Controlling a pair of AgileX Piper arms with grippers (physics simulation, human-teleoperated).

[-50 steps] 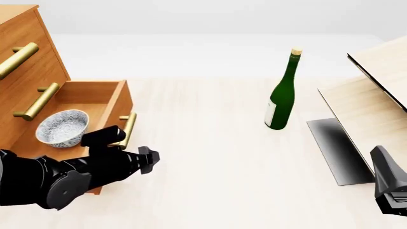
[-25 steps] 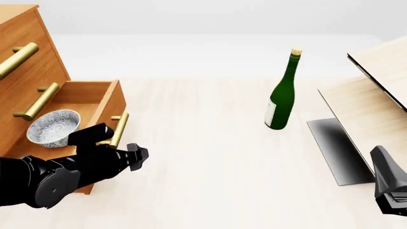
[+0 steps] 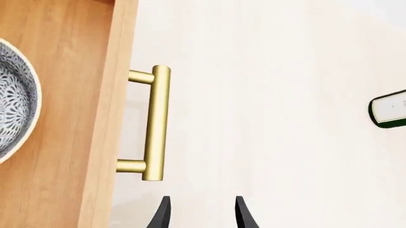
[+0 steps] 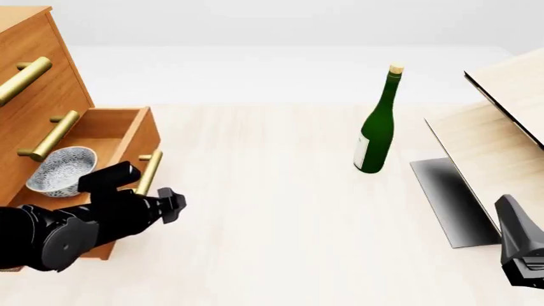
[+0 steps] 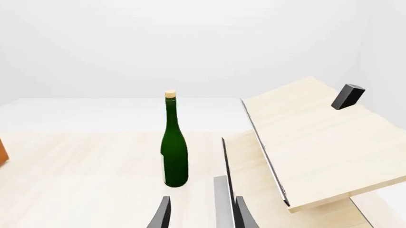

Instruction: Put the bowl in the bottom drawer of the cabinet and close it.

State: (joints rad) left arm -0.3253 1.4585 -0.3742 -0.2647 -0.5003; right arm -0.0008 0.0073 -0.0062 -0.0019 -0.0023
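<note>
Currently, the small round white bowl [image 4: 60, 170] with a fine grey-blue speckled pattern rests inside the bottom drawer [image 4: 127, 137], the lowest orange-brown wooden drawer box of the orange-brown three-drawer wooden cabinet [image 4: 38, 76], which occupies the 9 to 10 o'clock region of the front view. The drawer stands partly open, with its brass bar handle [image 4: 149, 172] facing the open tabletop. The black left gripper [image 4: 170, 205] sits just beside that handle, toward 5 o'clock from it in the front view; the left wrist view shows its two dark fingertips [image 3: 161, 213] set a narrow gap apart with nothing between them, lying close to the handle's near end, and contact with the handle cannot be confirmed. The same wrist view shows the bowl's rim inside the drawer wall. A dark green glass wine bottle [image 4: 376, 127] with a cork stopper and pale label stands upright on the pale wood table [image 4: 281, 210], toward 2 o'clock from view centre. Pale wood slanted panels [image 4: 501, 121] occupy the 3 o'clock side. The right gripper [image 5: 199, 213] shows narrowly parted, empty fingertips in the right wrist view, well apart from the bottle.
</note>
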